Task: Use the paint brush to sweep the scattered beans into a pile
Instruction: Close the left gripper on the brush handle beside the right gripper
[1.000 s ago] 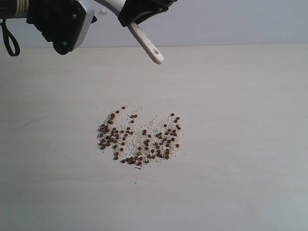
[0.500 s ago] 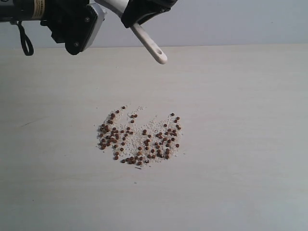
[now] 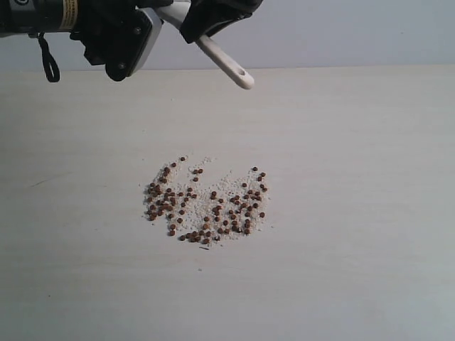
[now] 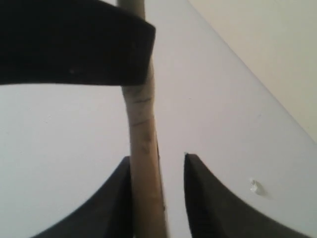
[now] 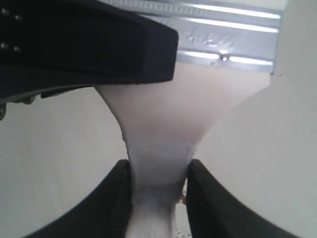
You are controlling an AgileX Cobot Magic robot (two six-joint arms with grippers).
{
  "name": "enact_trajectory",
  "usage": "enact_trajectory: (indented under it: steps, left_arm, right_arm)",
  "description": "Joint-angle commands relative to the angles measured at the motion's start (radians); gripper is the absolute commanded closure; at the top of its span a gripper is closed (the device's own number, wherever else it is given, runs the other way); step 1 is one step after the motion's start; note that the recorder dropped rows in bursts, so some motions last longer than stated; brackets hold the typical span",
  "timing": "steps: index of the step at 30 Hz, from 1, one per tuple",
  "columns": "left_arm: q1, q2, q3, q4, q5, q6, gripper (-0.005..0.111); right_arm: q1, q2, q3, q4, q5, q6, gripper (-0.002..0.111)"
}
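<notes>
I see the beans (image 3: 206, 206) lying a bit left of the middle. They are tiny, round and red-brown, mixed with pale crumbs. They are spread out in a loose, flat patch, not one tight heap. The paint brush (image 3: 229, 65) is up in the air at the far side, tilted. Its pale handle end, with the hole, points down to the right. Its silver band (image 5: 228, 34) looks shiny.

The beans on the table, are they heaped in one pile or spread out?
Spread out. The beans lie loosely scattered in a wide patch among whitish crumbs, with gaps between them, none stacked.
</notes>
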Motion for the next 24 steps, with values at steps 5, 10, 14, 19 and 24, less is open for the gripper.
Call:
enact_trajectory:
  steps: [5, 10, 14, 19, 24]
  left_arm:
    - [-0.004, 0.011, -0.005, -0.017, -0.006, -0.024, 0.107]
    - [-0.004, 0.011, -0.005, -0.017, 0.0, -0.058, 0.107]
    - [-0.004, 0.011, -0.003, -0.003, 0.032, -0.252, 0.107]
    - [-0.004, 0.011, -0.003, -0.001, 0.089, -0.793, 0.107]
    - [-0.002, 0.011, 0.012, 0.251, 0.029, -1.596, 0.107]
  right_arm:
    - [0.002, -0.005, -0.006, 0.007, -0.008, -0.068, 0.093]
    - [0.002, -0.02, -0.006, -0.008, -0.008, -0.1, 0.047]
    - [0.002, -0.123, -0.006, -0.111, -0.008, -0.13, 0.025]
    - [0.002, -0.289, -0.006, -0.299, -0.008, -0.064, 0.025]
    - [0.002, -0.376, -0.006, -0.317, -0.008, 0.056, 0.029]
